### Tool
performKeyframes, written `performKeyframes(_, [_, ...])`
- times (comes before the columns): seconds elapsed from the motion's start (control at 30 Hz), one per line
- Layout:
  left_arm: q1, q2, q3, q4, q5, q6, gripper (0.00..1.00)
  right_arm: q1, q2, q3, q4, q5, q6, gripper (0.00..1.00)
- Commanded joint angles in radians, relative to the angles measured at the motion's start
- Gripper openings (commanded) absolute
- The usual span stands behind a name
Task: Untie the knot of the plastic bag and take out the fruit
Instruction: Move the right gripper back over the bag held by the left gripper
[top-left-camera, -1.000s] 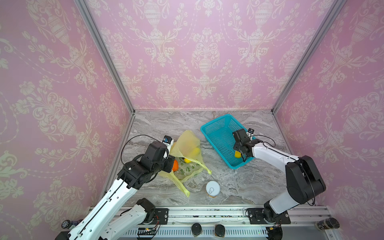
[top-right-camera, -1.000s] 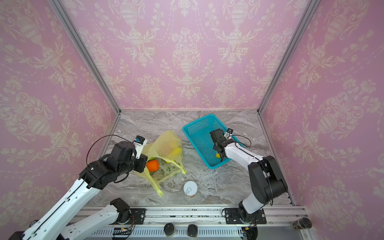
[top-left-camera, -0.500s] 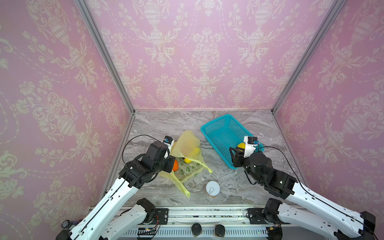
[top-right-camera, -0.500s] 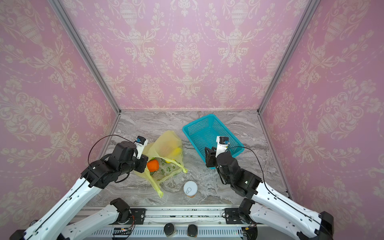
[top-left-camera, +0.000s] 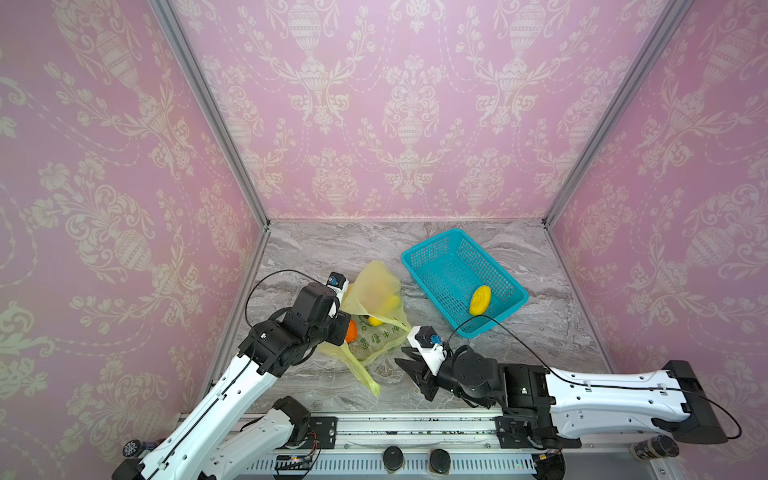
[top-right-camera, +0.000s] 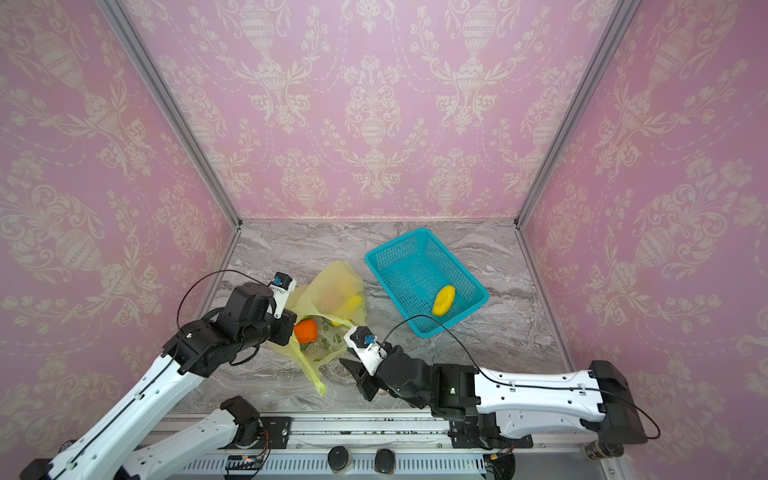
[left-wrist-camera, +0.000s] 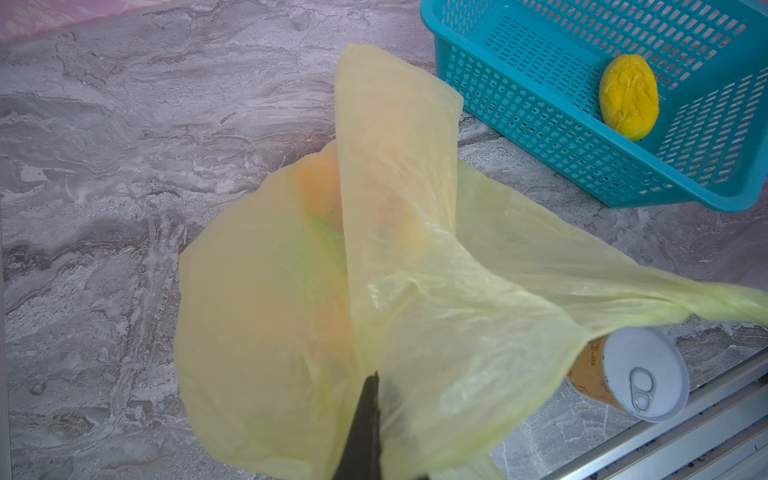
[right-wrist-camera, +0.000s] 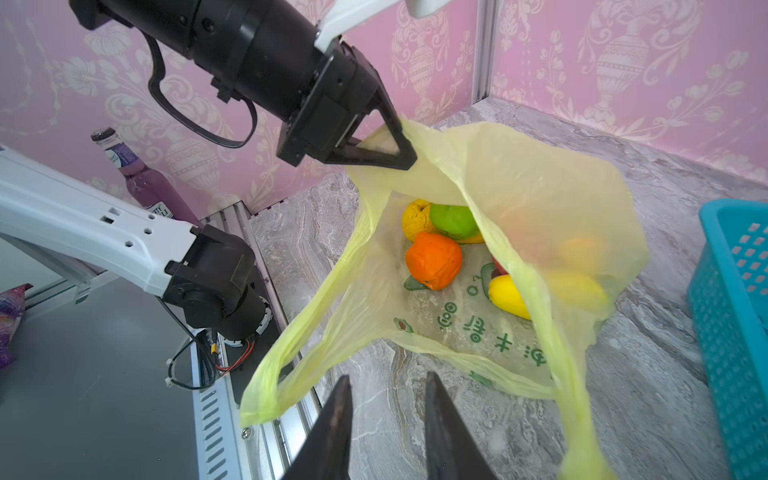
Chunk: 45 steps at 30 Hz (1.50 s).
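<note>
The yellow-green plastic bag (top-left-camera: 376, 291) (top-right-camera: 332, 291) lies left of centre with its mouth held up. My left gripper (right-wrist-camera: 405, 156) (left-wrist-camera: 370, 399) is shut on the bag's upper edge. Inside lies fruit: an orange (right-wrist-camera: 434, 259) (top-right-camera: 306, 330), a green apple (right-wrist-camera: 453, 220), a lemon (right-wrist-camera: 415, 220) and an elongated yellow one (right-wrist-camera: 507, 297). Another yellow fruit (top-left-camera: 480, 300) (left-wrist-camera: 629, 102) lies in the teal basket. The knot is out of view; a handle loop (right-wrist-camera: 291, 361) hangs loose. My right gripper (top-left-camera: 411, 376) (top-right-camera: 355, 378) (right-wrist-camera: 387, 376) is open and empty, raised in front of the bag's mouth.
The teal mesh basket (top-left-camera: 424, 253) (top-right-camera: 386, 249) (right-wrist-camera: 731, 291) stands at the back right. A white-lidded can (left-wrist-camera: 640, 378) stands by the front rail under the bag's stretched handle, close to my right gripper. A purple bottle (right-wrist-camera: 137, 174) stands beyond the left rail.
My right arm came away from the basket, leaving the yellow fruit in it, and swung to the front of the table before the bag; its jaws narrowed. The left gripper kept hold of the bag.
</note>
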<state>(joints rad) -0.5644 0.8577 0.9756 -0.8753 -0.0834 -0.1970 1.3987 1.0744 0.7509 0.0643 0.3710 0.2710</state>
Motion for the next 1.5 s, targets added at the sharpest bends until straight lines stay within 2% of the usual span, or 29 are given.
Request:
performKeyframes(0.0, [0.011,-0.015,-0.014,0.01,0.014,-0.01,0.0,0.003,0.106,0.058,0.054,0.025,-0.027,0.27])
performKeyframes(0.1, [0.011,-0.016,-0.014,0.012,0.029,-0.007,0.0,0.001,0.233,0.088,0.069,0.118,-0.012,0.25])
performKeyframes(0.2, [0.011,-0.017,-0.015,0.014,0.042,-0.005,0.0,-0.017,0.356,0.158,0.036,0.202,0.027,0.19])
performKeyframes(0.27, [0.011,-0.014,-0.015,0.014,0.041,-0.007,0.0,-0.036,0.41,0.195,0.013,0.254,0.067,0.19])
performKeyframes(0.37, [0.011,-0.014,-0.016,0.014,0.047,-0.007,0.0,-0.069,0.46,0.212,0.046,0.266,0.122,0.24])
performKeyframes(0.57, [0.011,-0.001,-0.017,0.016,0.06,-0.005,0.0,-0.069,0.592,0.246,0.157,0.236,0.184,0.37])
performKeyframes(0.73, [0.011,-0.001,-0.015,0.016,0.067,-0.005,0.0,-0.079,0.7,0.305,0.193,0.192,0.148,0.42])
performKeyframes(0.83, [0.011,-0.009,-0.015,0.015,0.067,-0.005,0.0,-0.097,0.734,0.309,0.238,0.147,0.145,0.53])
performKeyframes(1.13, [0.011,-0.006,-0.015,0.016,0.082,-0.005,0.0,-0.143,0.854,0.321,0.38,0.061,0.162,0.69])
performKeyframes(1.47, [0.011,-0.016,-0.015,0.023,0.109,-0.002,0.0,-0.165,0.935,0.307,0.533,0.05,0.147,0.79])
